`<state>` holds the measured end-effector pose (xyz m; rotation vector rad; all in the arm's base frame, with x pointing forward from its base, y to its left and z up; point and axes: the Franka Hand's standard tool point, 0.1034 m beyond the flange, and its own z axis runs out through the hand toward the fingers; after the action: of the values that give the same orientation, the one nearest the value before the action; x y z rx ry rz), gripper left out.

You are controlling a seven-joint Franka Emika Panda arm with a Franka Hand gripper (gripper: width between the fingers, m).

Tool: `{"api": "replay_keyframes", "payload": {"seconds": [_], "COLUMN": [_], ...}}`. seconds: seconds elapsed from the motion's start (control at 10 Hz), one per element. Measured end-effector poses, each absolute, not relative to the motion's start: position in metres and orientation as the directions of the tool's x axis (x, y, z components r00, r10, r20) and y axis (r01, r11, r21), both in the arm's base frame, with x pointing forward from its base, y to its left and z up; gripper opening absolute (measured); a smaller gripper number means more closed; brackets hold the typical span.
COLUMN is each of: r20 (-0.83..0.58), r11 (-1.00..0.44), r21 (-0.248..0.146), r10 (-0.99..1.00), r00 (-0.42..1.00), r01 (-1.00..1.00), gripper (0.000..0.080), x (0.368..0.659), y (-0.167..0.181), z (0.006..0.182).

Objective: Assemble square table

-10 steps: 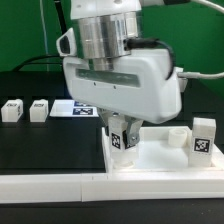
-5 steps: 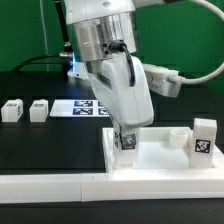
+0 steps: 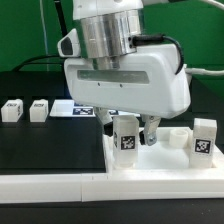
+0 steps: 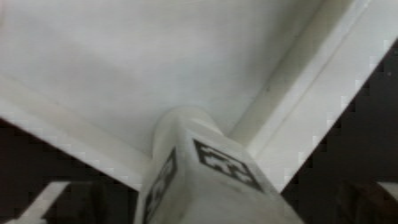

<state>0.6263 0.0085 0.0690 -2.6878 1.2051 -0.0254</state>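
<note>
Leg block (image 3: 126, 136) between spread gripper (image 3: 129, 128) jaws

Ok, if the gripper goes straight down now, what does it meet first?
The gripper likely meets the upright leg block between its open fingers, then the square table top; depth is unclear.

Between the spread fingers of the gripper (image 3: 128, 133) a leg block (image 3: 126, 140) stands upright, a thin gap each side. At the gripper's side toward the exterior view's right, a corner socket (image 3: 178, 133) and a second leg block (image 3: 203, 138) stand in the way. On its other side the black table (image 3: 50, 150) is free.
</note>
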Motion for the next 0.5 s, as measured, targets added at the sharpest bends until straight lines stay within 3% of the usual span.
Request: {"api": "replay_keyframes", "payload": {"seconds": [0.1,0.2,0.4,0.5], "r20": [-0.049,0.008,0.093,0.100], "r11": [-0.699,-0.847,-0.971,-0.982], "r21": [-0.184,-0.158,-0.122,-0.117], "r10": [-0.695,-0.516,-0.216,-0.161], "r00": [0.717,0.857,0.972,0.982], "r01": [-0.691,-0.508,-0.204,-0.149], "gripper": [0.0648,0.0648,0.0649,0.0649], "x": [0.6262,0.6263,0.6267,0.6265], "y": [0.0076,0.0036,0.0044,0.0042], "z": [0.0689,0.0690,0.0727,0.0726]}}
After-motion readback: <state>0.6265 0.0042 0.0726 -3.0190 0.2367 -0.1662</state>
